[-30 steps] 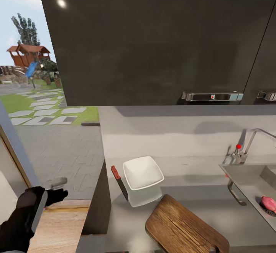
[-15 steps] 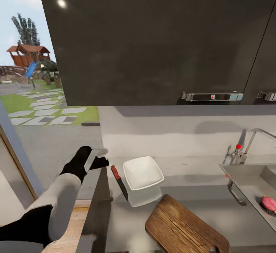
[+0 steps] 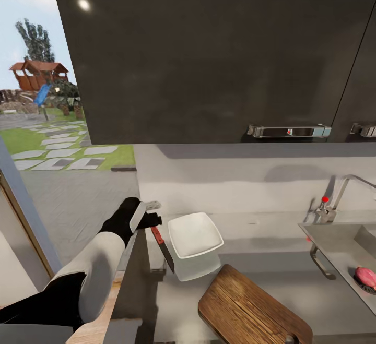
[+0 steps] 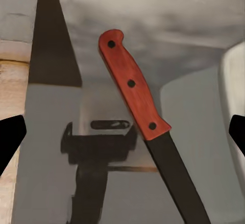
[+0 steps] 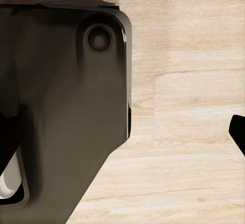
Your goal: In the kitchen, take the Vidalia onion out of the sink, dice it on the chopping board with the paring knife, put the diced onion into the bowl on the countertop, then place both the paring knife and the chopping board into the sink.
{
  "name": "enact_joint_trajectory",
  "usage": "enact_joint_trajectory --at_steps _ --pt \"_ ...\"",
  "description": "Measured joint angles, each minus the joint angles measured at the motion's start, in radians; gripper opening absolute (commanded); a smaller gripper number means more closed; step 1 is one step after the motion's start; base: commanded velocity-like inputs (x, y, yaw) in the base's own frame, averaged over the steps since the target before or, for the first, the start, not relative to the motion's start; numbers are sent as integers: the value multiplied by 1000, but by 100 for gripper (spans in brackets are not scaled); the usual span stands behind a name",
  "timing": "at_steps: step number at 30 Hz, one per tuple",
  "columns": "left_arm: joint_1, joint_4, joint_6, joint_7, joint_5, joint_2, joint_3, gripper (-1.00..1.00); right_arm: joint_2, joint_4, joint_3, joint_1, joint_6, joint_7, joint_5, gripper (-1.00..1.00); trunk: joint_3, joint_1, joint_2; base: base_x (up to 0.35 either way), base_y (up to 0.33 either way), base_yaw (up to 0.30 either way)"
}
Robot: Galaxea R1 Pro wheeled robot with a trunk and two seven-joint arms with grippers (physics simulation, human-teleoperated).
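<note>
While the left end effector [image 3: 152, 213] hovers spread wide above the paring knife [image 4: 133, 92], fetching it calls for descending and clamping its handle.

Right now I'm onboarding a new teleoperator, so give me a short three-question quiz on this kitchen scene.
1. True or false: the paring knife lies on the chopping board.
2. What sits at the drain of the sink?
3. The left gripper hovers nearest: A) tap, B) knife's handle, C) board.

Key: 1. False; it lies on the countertop beside the bowl. 2. The onion. 3. B.
</note>
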Motion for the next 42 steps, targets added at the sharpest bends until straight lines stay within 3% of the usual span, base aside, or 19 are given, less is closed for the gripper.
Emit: enact_joint_trajectory --at_steps 4,12,42 --pt "0 -9 -5 -2 0 3 -1 100 0 0 0 0 0 0 0 100 0 0 0 0 0 0" --pt "1 -9 -92 2 0 4 -1 100 0 0 0 0 0 0 0 100 0 0 0 35 -136 0" --pt "1 31 -98 -1 0 13 -1 100 0 0 0 0 2 0 0 100 0 0 0 2 -54 0"
